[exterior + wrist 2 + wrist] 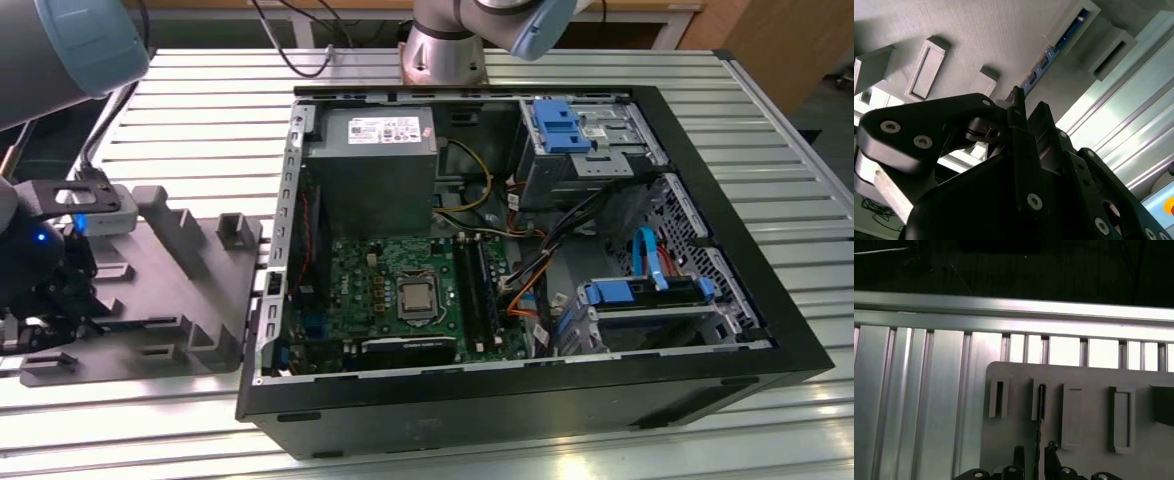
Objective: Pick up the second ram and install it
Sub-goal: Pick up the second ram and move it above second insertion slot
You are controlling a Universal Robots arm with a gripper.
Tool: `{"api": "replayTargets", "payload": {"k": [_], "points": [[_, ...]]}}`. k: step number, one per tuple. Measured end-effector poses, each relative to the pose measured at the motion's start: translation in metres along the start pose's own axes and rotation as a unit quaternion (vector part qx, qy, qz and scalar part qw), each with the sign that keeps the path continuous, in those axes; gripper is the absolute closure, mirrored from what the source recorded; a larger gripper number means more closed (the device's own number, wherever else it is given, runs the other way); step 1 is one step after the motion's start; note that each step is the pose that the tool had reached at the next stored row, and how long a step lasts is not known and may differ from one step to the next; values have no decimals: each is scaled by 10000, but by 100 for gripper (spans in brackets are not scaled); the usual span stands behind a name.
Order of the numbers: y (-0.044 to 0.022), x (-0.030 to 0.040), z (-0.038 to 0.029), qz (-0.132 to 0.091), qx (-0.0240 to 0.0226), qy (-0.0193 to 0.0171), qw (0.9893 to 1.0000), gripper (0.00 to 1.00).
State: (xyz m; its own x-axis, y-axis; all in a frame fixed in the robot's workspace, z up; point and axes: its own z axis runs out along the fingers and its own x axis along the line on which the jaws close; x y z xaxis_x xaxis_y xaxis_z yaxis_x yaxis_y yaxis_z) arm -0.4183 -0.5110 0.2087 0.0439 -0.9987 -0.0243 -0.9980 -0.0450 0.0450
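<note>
The claw (1035, 452) is released. In the first wrist view its two fingertips (1018, 454) stand either side of the memory stick (1040, 410), with a sliver of grey tray (1089, 376) showing on each side, so nothing is grasped. The stick stands on its thin edge. Its far end is caught in a slotted post close to the tray's edge, the second post from the tray's corner. Its near end runs between the fingertips and is cut off by the bottom of the picture.

In the second wrist view the stick (1054, 50) is a dark line with a blue glint. It passes through a post on the tray (979, 40), and its lower part is hidden behind the black fingers of the claw (1029, 102).

In the exterior view the arm (74, 40) reaches down over the left edge of the tray (174, 300). Its wrist is a dark bulk there, cut off by the picture's edge, and the fingers cannot be made out.

The room around the stick is narrow: one post stands just beside it towards the corner, and another stands on its other side. Bare tray lies between them. Past the tray's corner the slatted table (929, 400) is open up to its edge rail, with dark floor beyond.

The tray lies just beside the open computer case (534, 410). On the motherboard (387, 270) the long black sockets (477, 290) are too dark to tell what sits in them.
</note>
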Motion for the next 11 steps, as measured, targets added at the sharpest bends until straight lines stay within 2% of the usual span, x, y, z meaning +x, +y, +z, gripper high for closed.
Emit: {"api": "replayTargets", "payload": {"k": [11], "points": [[4, -20, 67, -52, -1, 2, 10000, 70]]}}
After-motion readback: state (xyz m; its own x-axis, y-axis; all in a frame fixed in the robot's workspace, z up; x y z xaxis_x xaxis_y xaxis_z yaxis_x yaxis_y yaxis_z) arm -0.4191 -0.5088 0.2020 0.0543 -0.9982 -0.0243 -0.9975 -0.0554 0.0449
